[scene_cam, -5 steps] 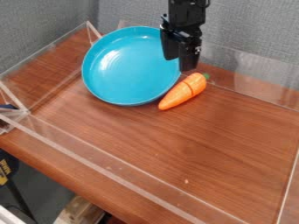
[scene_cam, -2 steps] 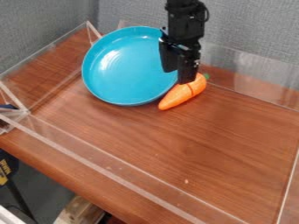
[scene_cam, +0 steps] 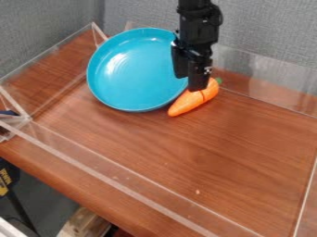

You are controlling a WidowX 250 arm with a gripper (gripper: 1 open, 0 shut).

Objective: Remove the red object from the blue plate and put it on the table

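The red object (scene_cam: 191,101), a small orange-red carrot toy, lies on the table (scene_cam: 186,157) just off the right rim of the blue plate (scene_cam: 124,69). Its pointed end faces front-left, close to the rim. Nothing lies in the plate's bowl. My black gripper (scene_cam: 194,78) hangs straight down over the carrot's thick far end. Its fingers are parted and their tips reach down to that end. Whether they touch the carrot is hard to tell. The arm hides part of the plate's right rim.
Low clear acrylic walls (scene_cam: 50,65) edge the tabletop on all sides. A grey wall stands behind. The table's front edge drops off at the lower left.
The gripper has come down from above the plate's right rim to the carrot's thick end. The carrot has not moved.
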